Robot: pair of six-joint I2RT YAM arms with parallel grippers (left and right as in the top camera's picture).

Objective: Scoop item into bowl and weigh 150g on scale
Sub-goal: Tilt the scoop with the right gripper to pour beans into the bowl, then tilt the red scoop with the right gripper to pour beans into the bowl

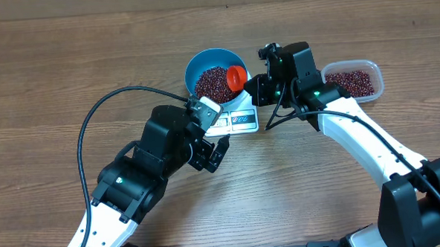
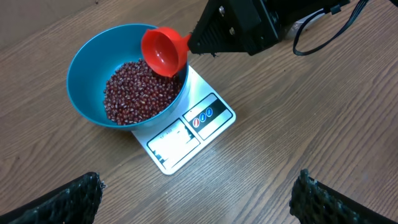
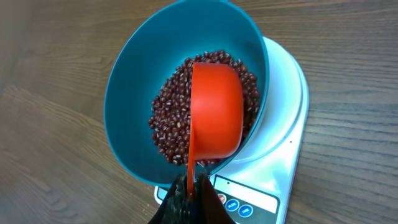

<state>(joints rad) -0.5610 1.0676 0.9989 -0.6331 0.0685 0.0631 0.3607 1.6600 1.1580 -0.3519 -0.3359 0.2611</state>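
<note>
My right gripper (image 3: 189, 196) clamped on red scoop (image 3: 216, 109) handle, scoop tipped over bowl (image 3: 134, 93). Bowl sits on scale (image 3: 283, 124), beans (image 3: 165, 127) inside. My left gripper (image 2: 199, 202) jaws wide apart, empty, near scale display edge.

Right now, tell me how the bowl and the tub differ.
The bowl is opaque blue and round; the tub is clear and rounded-rectangular. The bowl sits on the scale; the tub sits straight on the table. A red scoop is tipped over the bowl, not the tub. Both hold red-brown beans.
</note>
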